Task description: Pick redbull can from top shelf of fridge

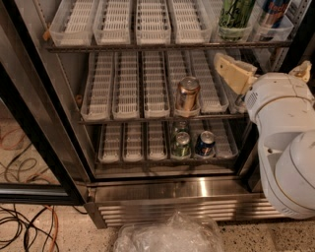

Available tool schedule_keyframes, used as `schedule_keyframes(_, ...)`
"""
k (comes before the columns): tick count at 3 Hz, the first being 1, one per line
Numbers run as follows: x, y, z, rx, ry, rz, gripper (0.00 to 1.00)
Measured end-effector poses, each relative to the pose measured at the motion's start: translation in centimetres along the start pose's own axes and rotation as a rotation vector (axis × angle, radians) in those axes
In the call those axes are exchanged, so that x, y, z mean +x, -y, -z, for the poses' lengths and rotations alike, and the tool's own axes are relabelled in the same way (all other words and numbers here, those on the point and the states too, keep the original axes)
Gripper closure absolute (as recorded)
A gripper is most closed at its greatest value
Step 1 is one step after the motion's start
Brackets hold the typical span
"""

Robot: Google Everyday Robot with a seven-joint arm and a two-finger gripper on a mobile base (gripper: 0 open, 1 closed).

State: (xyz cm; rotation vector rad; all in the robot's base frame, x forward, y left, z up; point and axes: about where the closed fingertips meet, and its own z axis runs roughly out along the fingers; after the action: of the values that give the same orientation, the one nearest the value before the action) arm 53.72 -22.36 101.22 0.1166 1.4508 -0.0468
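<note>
The fridge [197, 189] stands open in front of me, its black-framed door [29, 147] swung to the left. The top shelf [147, 47] carries white slotted trays. The redbull can [273, 12], blue and silver with red marking, stands at the shelf's far right, cut off by the top edge. A green can [235, 15] stands just left of it. My gripper [263, 64] is open and empty, below the top shelf at the right, in front of the middle rack. One beige finger [234, 73] points up-left; the other fingertip [303, 69] shows at the right.
A bronze can [187, 93] stands on the middle rack. A green can [181, 145] and a dark blue can [204, 142] stand on the lower rack. A clear plastic bag [170, 236] lies on the floor. Cables [24, 226] lie at the lower left.
</note>
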Motion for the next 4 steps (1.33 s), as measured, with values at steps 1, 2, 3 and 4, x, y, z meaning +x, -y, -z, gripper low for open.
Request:
schedule_keyframes(1,-0.8,1.0,-0.9,0.037,0.025,-0.003,0.0)
schedule_keyframes(2,-1.6,1.7,-1.7,0.055,0.051,-0.002,0.0)
schedule_keyframes(3,-2.1,1.2,-2.0,0.04,0.074,0.032,0.0)
schedule_keyframes(4,-2.1,1.2,-2.0,0.04,0.074,0.032,0.0)
